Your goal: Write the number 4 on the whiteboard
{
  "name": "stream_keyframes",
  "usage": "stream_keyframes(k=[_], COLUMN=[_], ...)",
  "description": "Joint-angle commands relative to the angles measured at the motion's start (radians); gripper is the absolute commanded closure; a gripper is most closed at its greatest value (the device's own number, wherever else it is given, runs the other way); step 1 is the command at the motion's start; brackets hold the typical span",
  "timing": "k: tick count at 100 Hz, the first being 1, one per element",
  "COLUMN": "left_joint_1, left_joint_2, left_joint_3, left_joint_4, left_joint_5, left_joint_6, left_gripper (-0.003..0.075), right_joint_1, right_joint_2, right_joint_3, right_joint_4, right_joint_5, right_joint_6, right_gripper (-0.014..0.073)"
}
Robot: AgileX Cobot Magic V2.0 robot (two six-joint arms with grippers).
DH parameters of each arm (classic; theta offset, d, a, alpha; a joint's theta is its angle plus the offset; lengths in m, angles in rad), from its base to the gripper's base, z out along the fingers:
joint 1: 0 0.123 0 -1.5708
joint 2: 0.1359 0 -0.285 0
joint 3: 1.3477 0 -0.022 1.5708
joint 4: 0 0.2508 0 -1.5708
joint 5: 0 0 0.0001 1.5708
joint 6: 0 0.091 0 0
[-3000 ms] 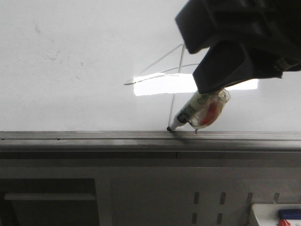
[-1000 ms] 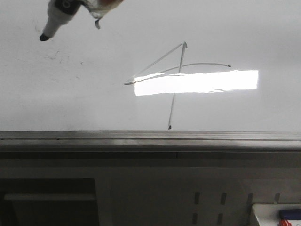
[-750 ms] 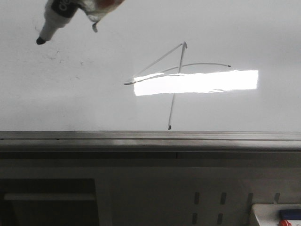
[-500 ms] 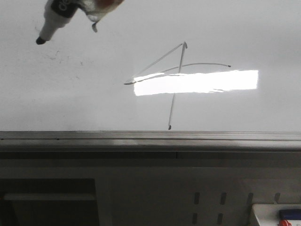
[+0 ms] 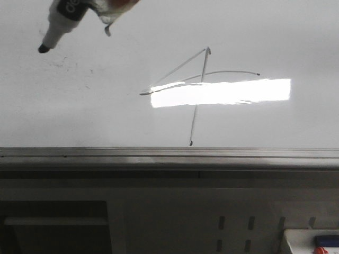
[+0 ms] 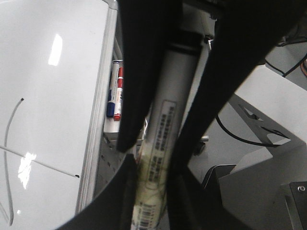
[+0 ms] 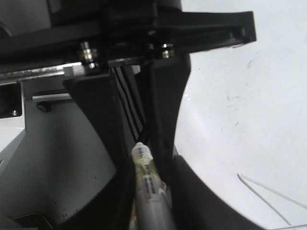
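The whiteboard (image 5: 106, 106) fills the upper front view, with its grey frame edge (image 5: 159, 153) below and a bright reflection across it. The number 4 (image 5: 204, 66) is drawn in thin dark strokes at the middle. A marker (image 5: 58, 24) hangs at the top left, tip down and clear of the figure; its holder is out of that view. My left gripper (image 6: 153, 191) is shut on a labelled, taped marker (image 6: 168, 124), beside the board (image 6: 43, 96) and its strokes (image 6: 38, 162). My right gripper (image 7: 151, 206) is shut on a taped marker (image 7: 144, 165) next to the board (image 7: 240, 96).
A white tray (image 5: 304, 235) with blue and red items sits below the board at the front right. Spare blue and red markers (image 6: 115, 91) lie by the frame. A perforated metal panel (image 5: 233, 233) runs under the board. A black cable (image 6: 240, 139) hangs nearby.
Three seconds ago the marker tip touched the foot of the 4's long stroke, gripper over the right side. It is now up at the top left, drifting slightly down-left over the last second.
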Motion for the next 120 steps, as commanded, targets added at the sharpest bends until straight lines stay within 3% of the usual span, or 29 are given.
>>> stream_keyframes(k=[1,10,47,74,108,120], left_joint_1=[-0.001,-0.001,-0.001,-0.001,-0.001,-0.001], left_joint_2=[-0.008,-0.008,-0.008,-0.008,-0.008,-0.001], left_joint_3=[-0.032,-0.032,-0.032,-0.032,-0.032,-0.031], left_joint_4=[-0.085,-0.085,-0.083,-0.075,-0.075,-0.074], left_joint_5=[-0.052,-0.052,-0.037,-0.037,-0.037,-0.037], left_joint_6=[-0.053,-0.053,-0.053,-0.053,-0.053,-0.053], left_gripper=[0.0741,0.0741,0.0741,0.0741,0.0741,0.0741], right_joint_1=[0.002,0.002,0.002,0.0,0.0,0.0], right_joint_2=[-0.015,-0.015,-0.076,-0.122,-0.124,-0.124], right_joint_3=[-0.032,-0.032,-0.032,-0.032,-0.032,-0.032], right_joint_4=[-0.045,-0.045,-0.061,-0.069,-0.08,-0.08], right_joint_5=[-0.096,-0.096,-0.186,-0.126,-0.072,-0.072], right_joint_6=[-0.012,-0.012,-0.012,-0.01,-0.002,-0.002], right_gripper=[0.037,0.0335,0.0335,0.0342,0.0649,0.0666])
